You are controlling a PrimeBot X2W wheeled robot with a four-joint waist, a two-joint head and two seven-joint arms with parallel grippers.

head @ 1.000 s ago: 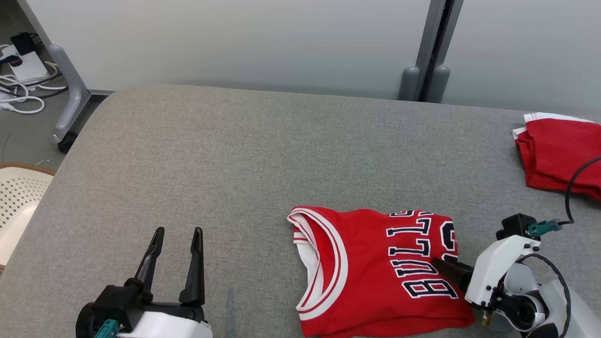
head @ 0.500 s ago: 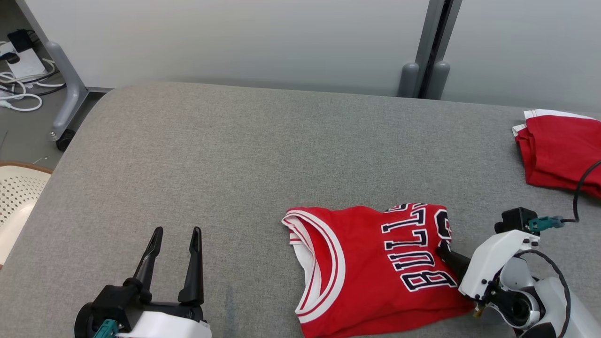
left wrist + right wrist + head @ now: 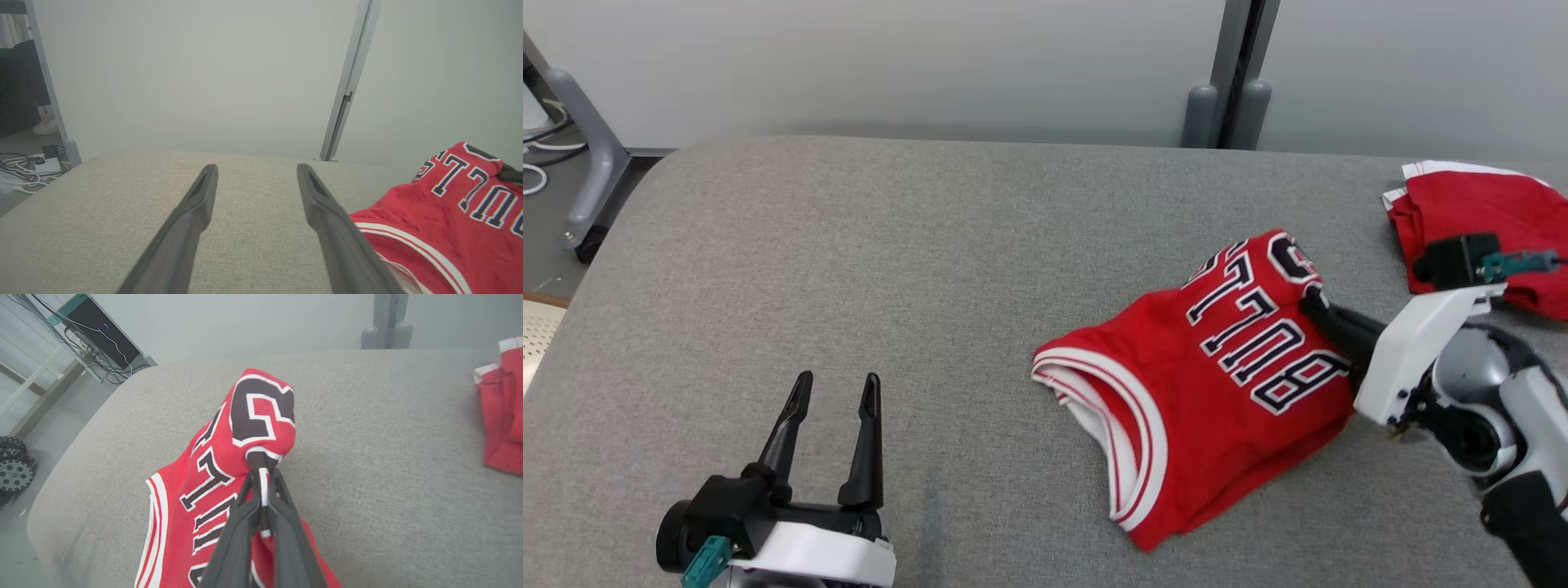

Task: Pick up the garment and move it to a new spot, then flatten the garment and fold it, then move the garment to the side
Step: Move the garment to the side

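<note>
Pinching a fold of the jersey, my right gripper has both dark fingers pressed together on the cloth, over the right half of the table. In the right wrist view I see a strip of white-trimmed fabric squeezed between the fingers. The part of the jersey just beyond the tips is raised off the table in a hump, showing a big black character with a white outline. The rest of the jersey trails down from that hump and lies on the table toward its near edge, with the striped collar end closest to the table's middle. Black-and-white lettering runs slantwise across the top layer, and at the collar I can see more than one layer of cloth.

My left gripper sits over the near left part of the table with its fingers spread wide. I see only the grey table cover between them. The tips do not touch the table. This gripper is well apart from the jersey.

At the table's far right corner lies a second garment, red with white trim and folded, apart from the jersey. Behind the table's far edge a grey post stands against a pale wall.
</note>
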